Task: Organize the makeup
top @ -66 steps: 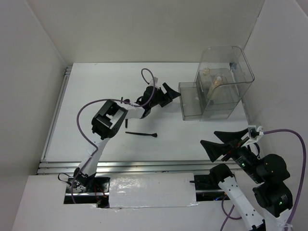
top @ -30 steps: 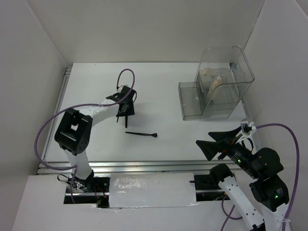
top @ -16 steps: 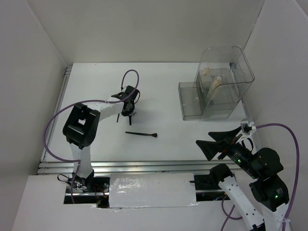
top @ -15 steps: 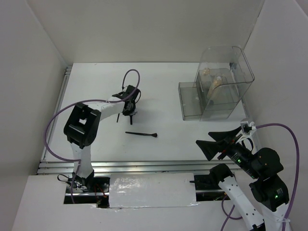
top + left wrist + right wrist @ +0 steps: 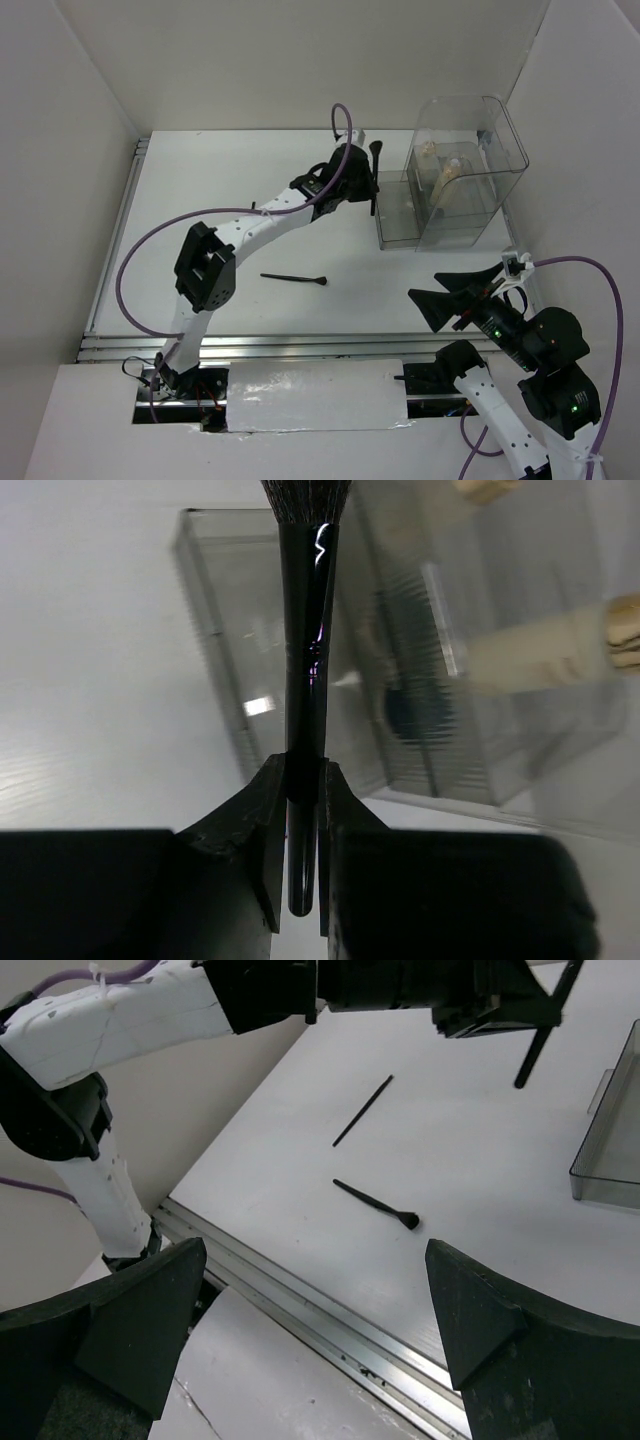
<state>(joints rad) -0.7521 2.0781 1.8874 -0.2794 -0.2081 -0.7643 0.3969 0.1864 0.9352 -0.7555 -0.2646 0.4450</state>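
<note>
- White table [image 5: 200, 180]: walls close on three sides, rail along the left edge, open surface between the rail and the left arm.
- Clear box [image 5: 505, 150] at the back right, its low tray facing left; beige tubes [image 5: 545, 655] are inside.
- Left gripper [image 5: 303, 790] is clamped on a black brush [image 5: 306, 630], just beside the tray edge.
- Right gripper [image 5: 422, 287] is spread wide at the front right.
- Small brush [image 5: 295, 278] and thin pencil [image 5: 362, 1111] lie mid-table, apart.
</note>
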